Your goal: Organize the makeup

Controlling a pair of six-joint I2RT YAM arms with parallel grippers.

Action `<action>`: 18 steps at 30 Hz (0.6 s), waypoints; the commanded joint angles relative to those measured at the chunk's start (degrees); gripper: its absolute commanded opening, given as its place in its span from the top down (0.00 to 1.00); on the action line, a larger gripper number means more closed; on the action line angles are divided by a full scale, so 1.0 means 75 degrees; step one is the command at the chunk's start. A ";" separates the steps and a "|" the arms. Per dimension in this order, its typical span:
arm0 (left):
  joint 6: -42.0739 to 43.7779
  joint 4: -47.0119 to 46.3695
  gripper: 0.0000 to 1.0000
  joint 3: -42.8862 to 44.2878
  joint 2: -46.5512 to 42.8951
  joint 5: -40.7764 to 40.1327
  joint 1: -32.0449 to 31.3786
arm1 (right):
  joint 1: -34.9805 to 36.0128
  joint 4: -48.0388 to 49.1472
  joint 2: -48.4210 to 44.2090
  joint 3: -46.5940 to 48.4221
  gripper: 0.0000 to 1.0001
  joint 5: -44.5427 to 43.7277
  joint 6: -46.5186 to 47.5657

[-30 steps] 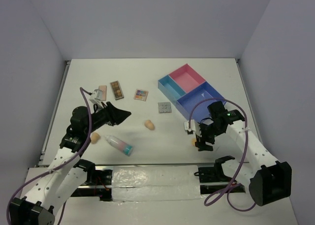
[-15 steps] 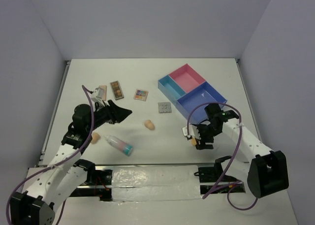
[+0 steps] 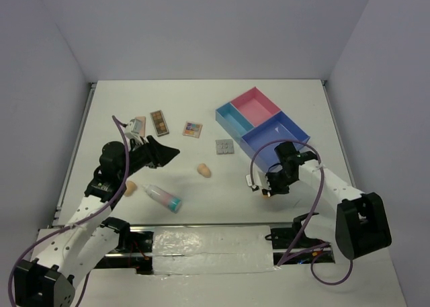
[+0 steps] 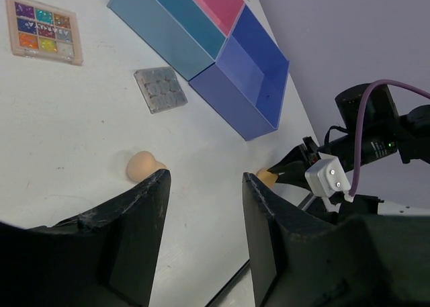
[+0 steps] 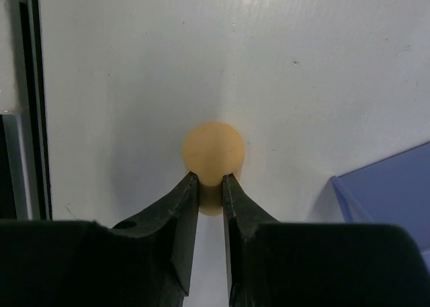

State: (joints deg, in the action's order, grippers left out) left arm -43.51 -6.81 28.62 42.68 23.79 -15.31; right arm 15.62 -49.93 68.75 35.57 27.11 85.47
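Progress looks slight as far as the views show: no makeup lies in any compartment of the pink-and-blue tray (image 3: 235,119), and nearly every piece is scattered over the white surface (image 3: 302,99). The right pincer (image 5: 210,183) is closed almost fully on the narrow end of a tan sponge (image 5: 211,146), just short of the tray's dark blue compartment. Whether that sponge is lifted or touching the surface I cannot tell. The left pincer (image 4: 205,179) gapes wide with nothing in it, hovering over the middle of the surface near a second sponge (image 3: 203,170). A third sponge (image 3: 130,187) lies beside the left arm (image 3: 101,186), with the teal-capped tube (image 3: 162,197) close by. Further back sit the brown palette (image 3: 159,122), the multicoloured palette (image 3: 193,129) and the grey palette (image 3: 224,147), the grey one nearest the tray. A peach piece (image 3: 140,124) is half hidden behind the left arm. I judge this to be the first pick-up, with everything else left to sort.
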 commanded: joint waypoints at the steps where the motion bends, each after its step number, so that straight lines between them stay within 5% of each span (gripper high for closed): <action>1: 0.0082 -0.0510 0.41 0.0145 0.0098 0.0003 -0.0068 | 0.0086 -0.0534 -0.0493 0.0131 0.76 0.0180 0.0310; 5: 0.0001 -0.0790 0.46 0.0016 0.0216 0.0015 -0.0150 | 0.0109 -0.1462 -0.1431 0.0821 0.79 0.1094 0.0569; 9: -0.0105 -0.1119 0.57 -0.0054 0.0438 0.0027 -0.0325 | 0.0086 -0.1523 -0.1480 0.2400 0.84 0.2219 -0.1286; 12: -0.0129 -0.1272 0.60 -0.0055 0.0614 -0.0008 -0.0489 | 0.0086 0.0148 -0.1374 0.2885 0.94 0.2374 -0.4058; 15: -0.0106 -0.1319 0.61 0.0004 0.0778 -0.0043 -0.0653 | 0.0086 0.2967 -0.1222 0.2839 0.96 0.1497 -0.6393; 18: -0.0082 -0.1319 0.60 0.0016 0.0895 -0.0137 -0.0841 | 0.0086 0.4158 -0.0661 0.2955 0.95 0.0034 -0.7759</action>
State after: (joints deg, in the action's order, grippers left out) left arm -43.94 -12.60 28.36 48.88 23.29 -20.47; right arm 15.94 -34.50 60.77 55.94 35.94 46.13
